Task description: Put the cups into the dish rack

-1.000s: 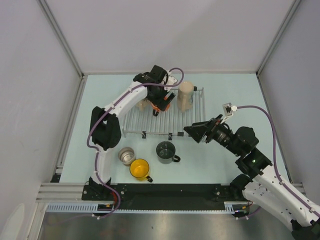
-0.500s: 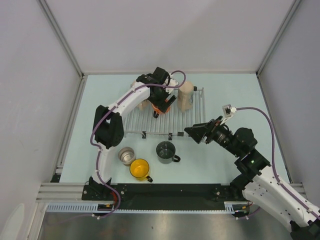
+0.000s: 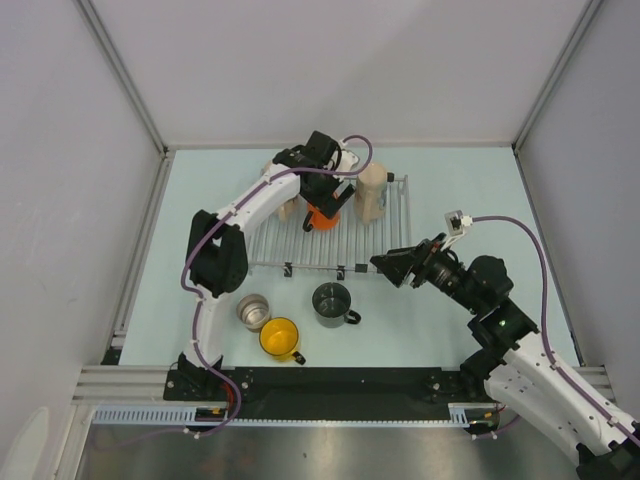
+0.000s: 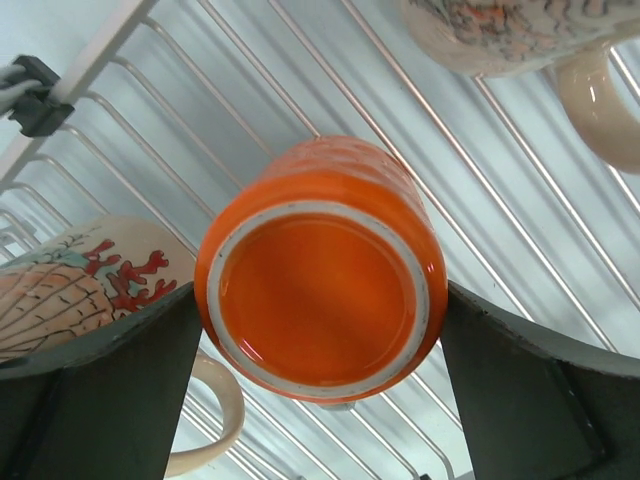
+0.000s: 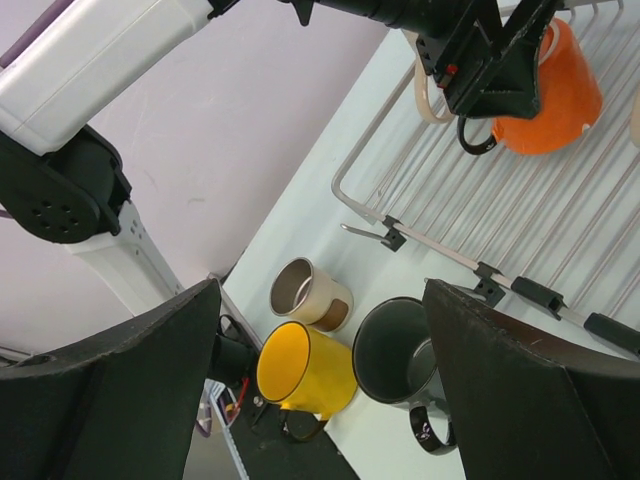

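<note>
**Materials and shapes.** The dish rack (image 3: 385,238) is a flat rectangle of thin silver-white parallel wires with low raised edges and small black feet, set on a pale blue-green table (image 3: 460,180). On its wires stands a glossy orange-red ceramic mug (image 4: 320,270), inverted: its glazed base faces the left wrist camera, ringed by a bare whitish foot. Two larger beige mugs flank it on the rack. One carries a red coral motif over ribbed relief (image 4: 80,290); the other has mottled decoration and a thick loop handle (image 4: 505,30). On the table near the rack's front edge stand a dark grey mug (image 5: 400,350), a smooth yellow mug (image 5: 305,370) and a small shiny steel cup (image 5: 310,293), all upright and open-mouthed.

**Fingers.** The left gripper (image 4: 320,295) hangs over the orange-red mug. Its dark fingers (image 4: 100,390) are spread wide, one against each side of the mug's outline. Whether they press on it or stand just clear cannot be told. The right gripper (image 3: 393,265) hovers above the table beside the rack's front right corner. Its fingers (image 5: 530,400) are spread wide, holding and touching nothing.
</note>
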